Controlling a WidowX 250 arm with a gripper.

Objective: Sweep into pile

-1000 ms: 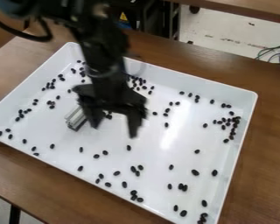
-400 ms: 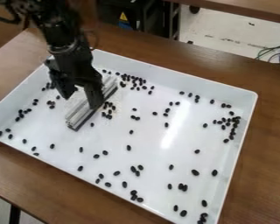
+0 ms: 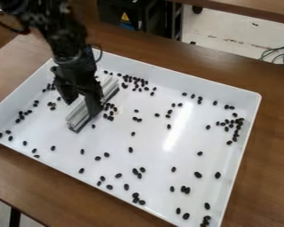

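The black gripper (image 3: pixel 81 106) hangs low over the left part of the white tray (image 3: pixel 251 115), its fingers apart. Below it a grey ribbed metal bar (image 3: pixel 79 119) with a dark lower edge lies diagonally on the tray floor. One finger is left of the bar; the other overlaps the bar's middle, and contact cannot be made out. Black beans (image 3: pixel 135 119) are scattered widely, with a denser group (image 3: pixel 136 82) by the back wall and another cluster (image 3: pixel 233 125) near the right wall. Several beans (image 3: pixel 109 111) lie just right of the bar.
Raised walls enclose the tray, which stands on a brown wooden table (image 3: pixel 278 146). Dark equipment (image 3: pixel 129 13) stands behind the table, and cables (image 3: pixel 281 54) lie at the far right.
Over the last second the gripper has moved left from the right side of the bar to over it. Most recently it has come slightly lower. The bar looks unmoved.
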